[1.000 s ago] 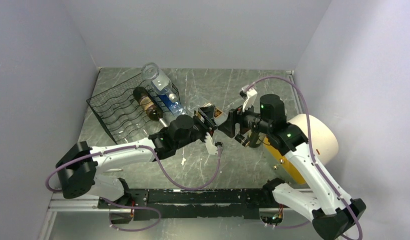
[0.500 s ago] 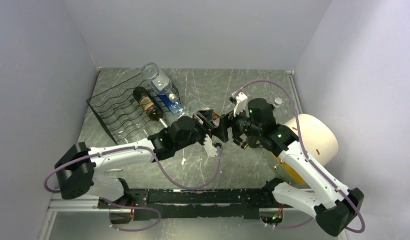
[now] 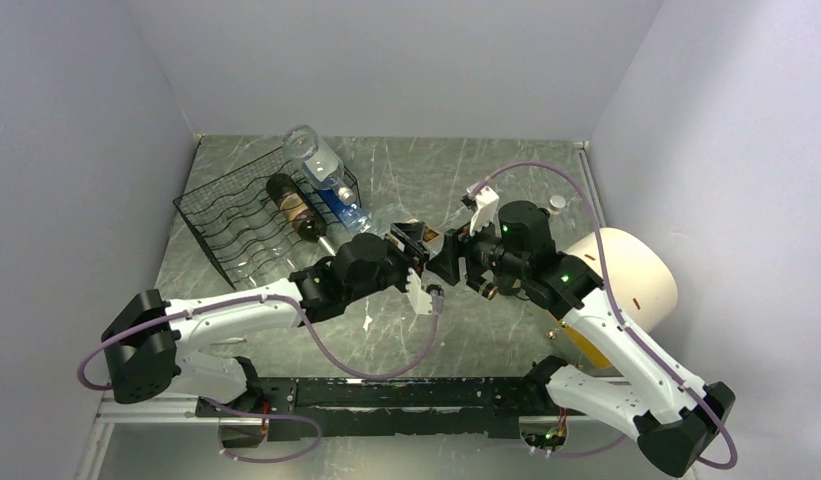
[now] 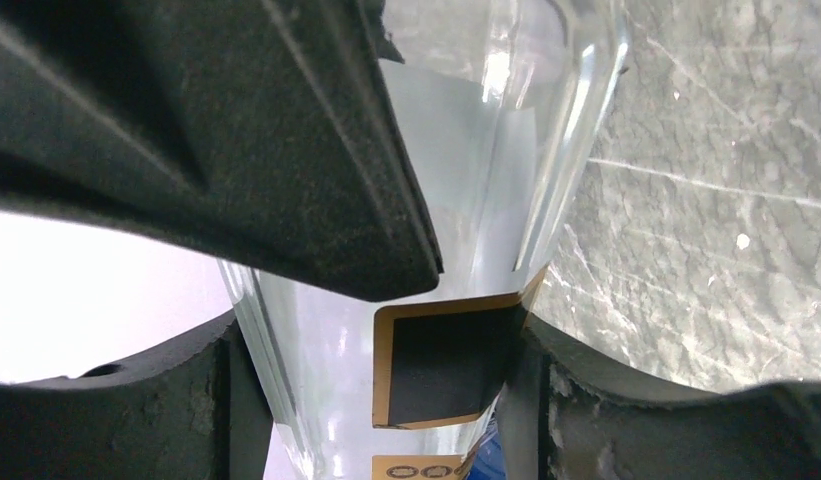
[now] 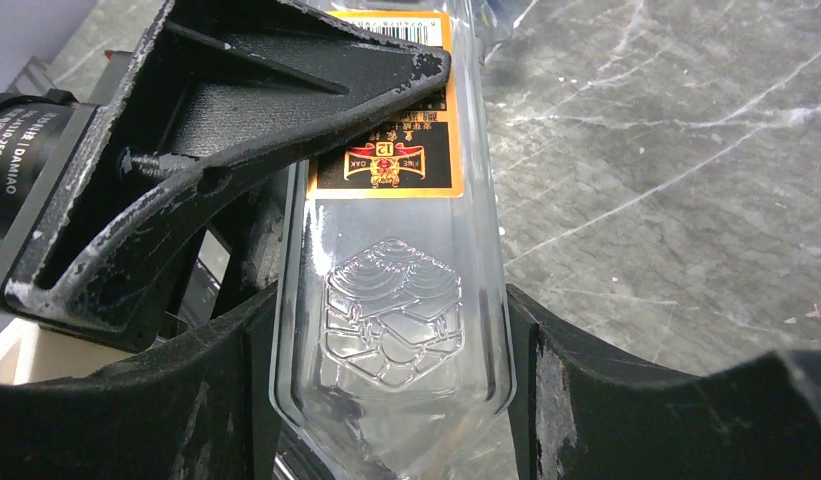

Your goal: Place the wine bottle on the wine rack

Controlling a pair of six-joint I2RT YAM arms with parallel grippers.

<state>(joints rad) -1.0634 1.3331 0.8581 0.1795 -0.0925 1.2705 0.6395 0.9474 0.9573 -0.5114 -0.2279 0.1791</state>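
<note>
The wine bottle [image 3: 427, 241] is clear glass with a black and orange label, held above the table's middle between both arms. My left gripper [image 3: 416, 258] is starting to open around it; in the left wrist view its fingers [image 4: 218, 400] are at both sides of the bottle [image 4: 486, 150] at the label. My right gripper [image 3: 449, 256] reaches in from the right. In the right wrist view its fingers [image 5: 248, 390] lie against both sides of the bottle [image 5: 391, 300] around the embossed crest. The black wire wine rack [image 3: 226, 225] stands at the back left.
The rack holds a brown bottle [image 3: 291, 205] and a clear bottle with a blue label [image 3: 326, 172]. A large white and yellow cylinder [image 3: 626, 285] lies at the right, behind the right arm. Grey walls enclose the marbled table [image 3: 416, 170].
The right arm has shifted slightly at the bottle, and its jaws have narrowed onto the glass. The left arm has shifted slightly and its gripper is starting to open.
</note>
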